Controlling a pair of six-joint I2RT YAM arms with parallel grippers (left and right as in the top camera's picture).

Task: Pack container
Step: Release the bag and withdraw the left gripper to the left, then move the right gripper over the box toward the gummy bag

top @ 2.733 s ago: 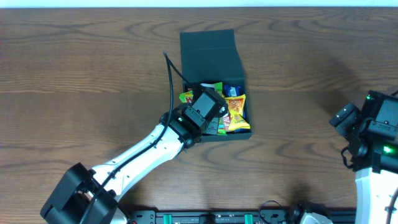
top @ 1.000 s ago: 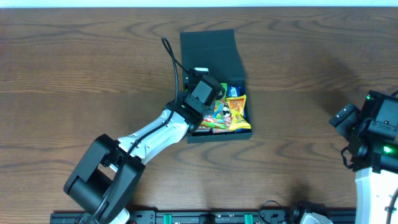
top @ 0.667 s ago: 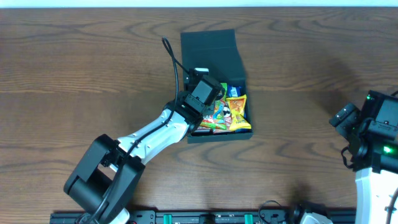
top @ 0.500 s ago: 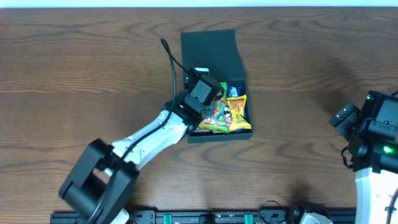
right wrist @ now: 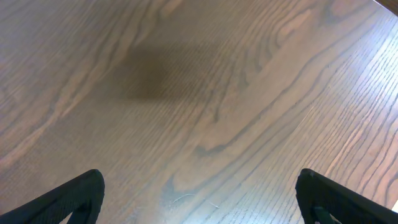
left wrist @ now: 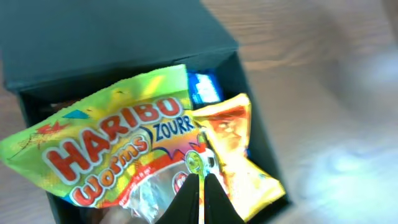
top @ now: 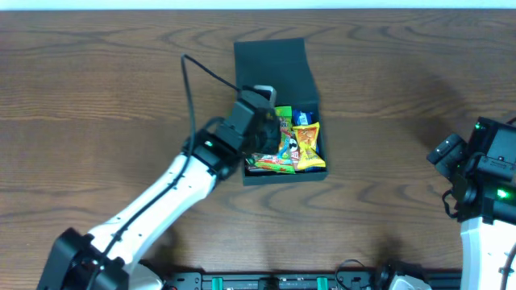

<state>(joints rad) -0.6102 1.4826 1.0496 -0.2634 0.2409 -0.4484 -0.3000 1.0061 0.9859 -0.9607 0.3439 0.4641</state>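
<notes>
Filling container (top: 274, 64): Haribo bag (left wrist: 112, 149), orange pkt (left wrist: 233, 146)

A brown wooden table (top: 97, 97) with bold wavy grain fills the overhead view, with a soft dark shadow patch at its upper right. In the left wrist view, a green-yellow Haribo Worms Zourr bag (left wrist: 118, 155) lies tilted across the centre left. Just right of it sits a yellow-orange snack packet (left wrist: 233, 149), touching the bag's edge. A small blue packet (left wrist: 202, 87) peeks out above them.
</notes>
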